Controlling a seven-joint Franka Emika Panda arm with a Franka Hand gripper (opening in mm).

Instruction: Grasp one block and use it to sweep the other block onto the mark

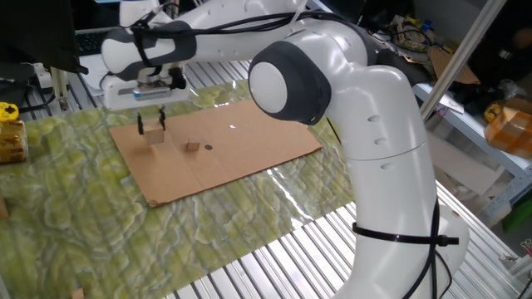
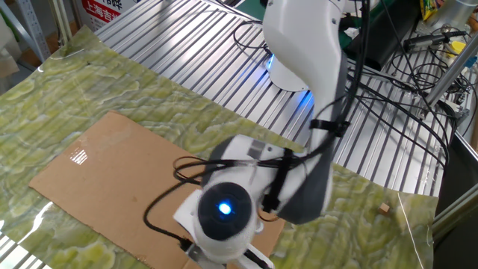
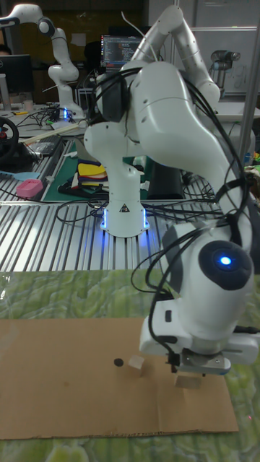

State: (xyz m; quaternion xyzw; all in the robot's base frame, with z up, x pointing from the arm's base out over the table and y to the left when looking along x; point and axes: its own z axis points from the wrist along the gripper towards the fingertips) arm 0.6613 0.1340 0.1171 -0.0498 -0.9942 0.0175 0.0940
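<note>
A plain brown cardboard sheet (image 1: 218, 151) lies on a cloth (image 1: 100, 228) patterned in mottled green and pale yellow. The mark (image 1: 208, 148) on the cardboard is a dark dot; the arm (image 1: 366, 124) above is glossy white with grey joints

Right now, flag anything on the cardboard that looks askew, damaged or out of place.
Nothing stands out. The cardboard sheet lies flat, the small brown block sits just beside the dark mark, and the pale cube is between the gripper fingers.

Robotics lab; second robot arm (image 3: 50, 43); monitor (image 3: 123, 49); cables (image 2: 418, 56)
</note>
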